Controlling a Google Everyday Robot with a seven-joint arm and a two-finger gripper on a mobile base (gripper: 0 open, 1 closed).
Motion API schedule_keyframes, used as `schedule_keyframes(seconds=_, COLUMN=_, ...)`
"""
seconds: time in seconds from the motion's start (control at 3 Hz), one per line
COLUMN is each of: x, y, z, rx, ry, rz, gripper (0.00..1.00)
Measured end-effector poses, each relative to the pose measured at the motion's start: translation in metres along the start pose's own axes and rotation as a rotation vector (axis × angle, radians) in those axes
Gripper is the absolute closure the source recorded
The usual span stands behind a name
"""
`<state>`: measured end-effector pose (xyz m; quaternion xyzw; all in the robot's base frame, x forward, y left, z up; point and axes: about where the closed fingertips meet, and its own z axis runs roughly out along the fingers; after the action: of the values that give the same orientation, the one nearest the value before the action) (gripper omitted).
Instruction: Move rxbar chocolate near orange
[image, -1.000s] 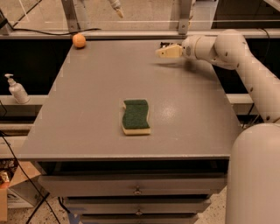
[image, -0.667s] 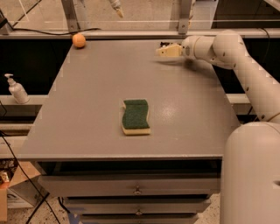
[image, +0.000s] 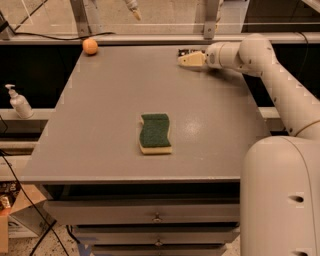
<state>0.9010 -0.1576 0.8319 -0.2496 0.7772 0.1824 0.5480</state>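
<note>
The rxbar chocolate (image: 185, 51), a small dark flat bar, lies at the far right of the grey table (image: 110, 100), near its back edge. My gripper (image: 190, 60) is right at the bar, reaching in from the right and partly covering its near side. Whether it touches the bar cannot be told. The orange (image: 90, 46) sits at the far left back corner of the table, well apart from the bar and the gripper.
A green-and-yellow sponge (image: 154, 132) lies in the middle front of the table. A rail (image: 150, 37) runs behind the back edge. A soap dispenser bottle (image: 19, 102) stands on a shelf left of the table. My white body (image: 280, 200) fills the lower right.
The gripper stays at the bar by the back right edge. The orange and the sponge have not moved.
</note>
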Motion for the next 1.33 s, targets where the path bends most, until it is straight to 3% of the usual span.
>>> schedule_keyframes(seconds=0.67, x=-0.006, y=0.010, z=-0.001, rx=-0.029, ry=0.006, rz=-0.038, gripper=0.64)
schedule_keyframes(seconds=1.0, x=-0.016, y=0.031, z=-0.003, rx=-0.085, ry=-0.012, rz=-0.067, gripper=0.87)
schedule_keyframes(seconds=1.33, x=-0.036, y=0.064, z=-0.009, rx=-0.172, ry=-0.055, rz=-0.117, gripper=1.00)
